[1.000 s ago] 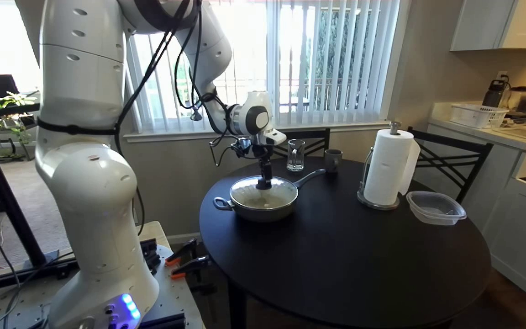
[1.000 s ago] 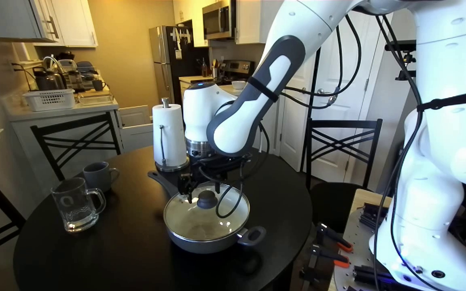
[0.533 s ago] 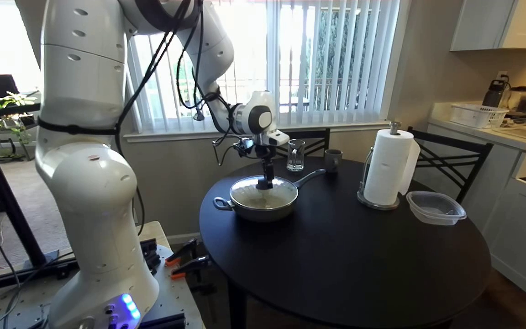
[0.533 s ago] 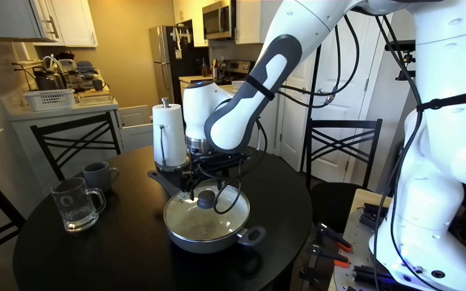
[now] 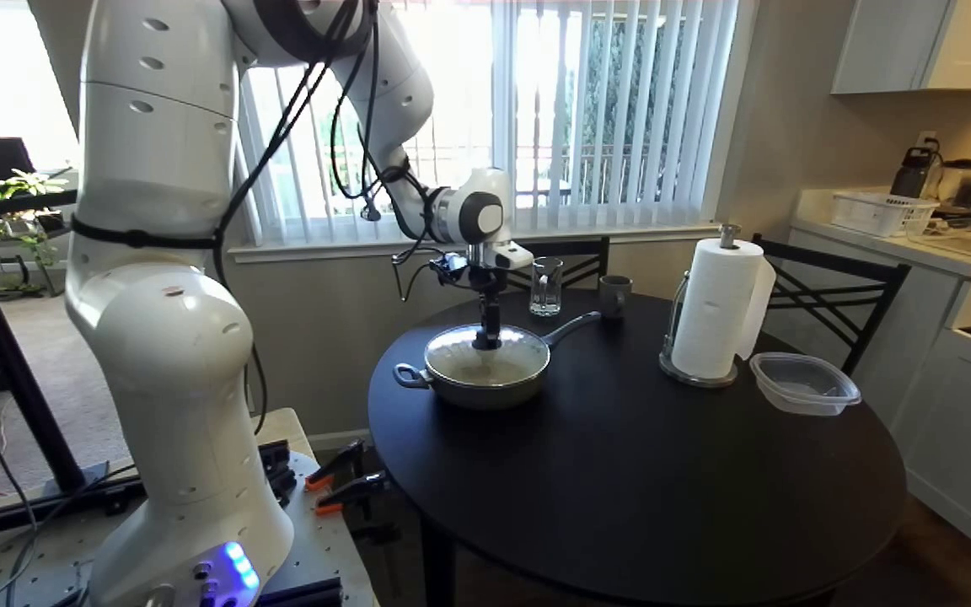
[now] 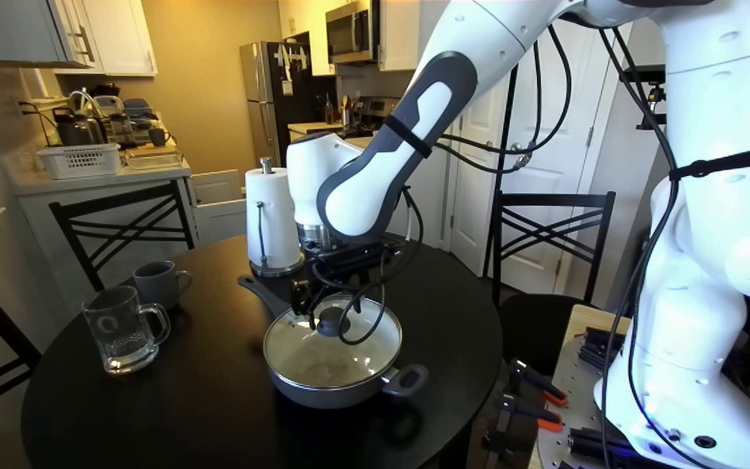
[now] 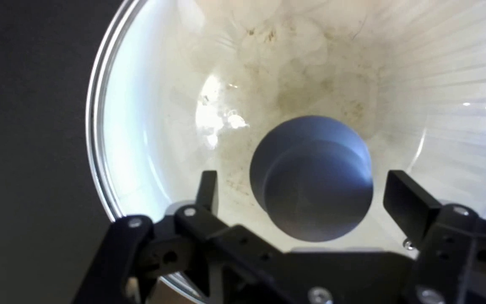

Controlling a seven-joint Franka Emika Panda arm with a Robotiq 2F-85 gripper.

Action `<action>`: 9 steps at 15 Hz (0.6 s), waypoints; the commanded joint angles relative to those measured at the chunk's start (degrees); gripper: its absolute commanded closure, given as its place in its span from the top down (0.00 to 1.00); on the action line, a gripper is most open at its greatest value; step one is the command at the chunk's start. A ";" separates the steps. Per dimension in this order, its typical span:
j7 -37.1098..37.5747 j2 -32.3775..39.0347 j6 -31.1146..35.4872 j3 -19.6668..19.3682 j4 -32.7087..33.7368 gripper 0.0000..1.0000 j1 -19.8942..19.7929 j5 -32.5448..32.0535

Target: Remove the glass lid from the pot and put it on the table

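"Watching the gripper (image 7: 304, 191), saw fingers (image 7: 411, 207) parted, nine and three o'clock off the knob (image 7: 312, 181) in the wrist view! Spotted the glass lid (image 5: 490, 369)?"

"Did! On the pot (image 5: 485, 399), toward ten o'clock on the table (image 5: 662, 472) in an exterior view!"

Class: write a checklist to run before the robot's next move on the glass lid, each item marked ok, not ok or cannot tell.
1. Claw open: ok.
2. Knob between the fingers in the wrist view: ok.
3. Knob gripped: not ok, gaps on both sides.
4. Fingers low enough to grip: cannot tell.
5. Glass lid seated on the pot: ok.
6. Pot upright on the table: ok.
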 commanded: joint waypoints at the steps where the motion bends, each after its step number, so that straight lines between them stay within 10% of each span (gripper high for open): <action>1: -5.50 0.72 -2.99 2.02 1.66 1.00 -1.46 5.23; 9: -5.01 1.41 -4.21 0.93 3.21 1.00 -1.78 5.81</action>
